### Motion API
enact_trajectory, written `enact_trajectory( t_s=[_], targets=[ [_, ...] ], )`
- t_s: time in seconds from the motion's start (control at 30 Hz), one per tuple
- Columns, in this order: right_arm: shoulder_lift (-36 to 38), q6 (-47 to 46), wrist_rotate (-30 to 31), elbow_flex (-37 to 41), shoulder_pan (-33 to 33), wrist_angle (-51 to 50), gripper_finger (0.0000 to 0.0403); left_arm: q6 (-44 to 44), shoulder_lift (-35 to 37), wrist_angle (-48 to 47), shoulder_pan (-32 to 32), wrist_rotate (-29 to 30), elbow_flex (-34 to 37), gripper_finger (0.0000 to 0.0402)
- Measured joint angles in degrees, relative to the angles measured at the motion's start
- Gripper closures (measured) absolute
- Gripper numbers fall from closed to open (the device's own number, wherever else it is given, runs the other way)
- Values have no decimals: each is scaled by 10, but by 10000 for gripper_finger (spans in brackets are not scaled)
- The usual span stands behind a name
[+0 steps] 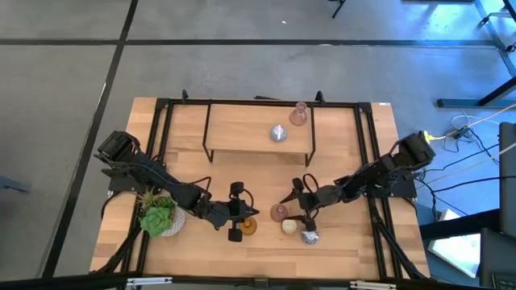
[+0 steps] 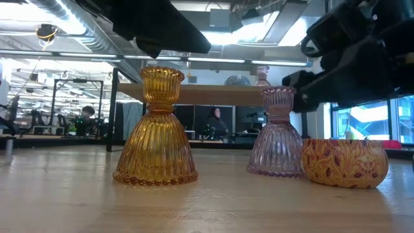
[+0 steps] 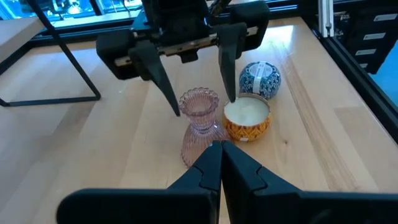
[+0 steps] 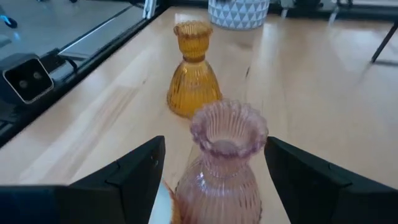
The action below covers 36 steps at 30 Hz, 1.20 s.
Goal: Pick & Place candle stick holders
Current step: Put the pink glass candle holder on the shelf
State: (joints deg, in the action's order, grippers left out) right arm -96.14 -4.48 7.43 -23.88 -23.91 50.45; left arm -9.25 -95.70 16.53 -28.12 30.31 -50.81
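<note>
Right gripper [image 4: 214, 180] hangs low centre-right of the high view, fingers spread wide either side of the upright pink holder [image 4: 224, 155], seemingly not yet touching it. Left gripper [image 3: 219, 163] sits shut and empty, just beside the amber holder [image 1: 248, 226].
</note>
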Motion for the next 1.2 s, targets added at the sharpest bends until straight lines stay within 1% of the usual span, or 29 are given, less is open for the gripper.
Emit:
enact_trajectory(
  t_s=[0.13,0.3,0.43,0.53,0.73,0.93,1.03,1.2],
  targets=[
    [-43,-23,-49,0,21,43,123,0,0,0,0,-1,0,400],
    [-94,-20,-123,-1,48,145,123,0,0,0,0,-3,0,400],
    [-105,-32,-163,-9,59,154,123,0,0,0,0,-3,0,400],
    [-105,-40,-166,-9,59,146,123,0,0,0,0,-3,0,400],
    [-105,-11,-163,-14,64,135,123,0,0,0,0,-3,0,400],
    [-105,9,-121,-37,78,77,123,0,0,0,0,-3,0,400],
    [-105,2,-110,-50,82,56,123,0,0,0,0,-3,0,400],
    [-105,-36,-110,-66,79,55,123,0,0,0,0,-3,0,400]
  ],
)
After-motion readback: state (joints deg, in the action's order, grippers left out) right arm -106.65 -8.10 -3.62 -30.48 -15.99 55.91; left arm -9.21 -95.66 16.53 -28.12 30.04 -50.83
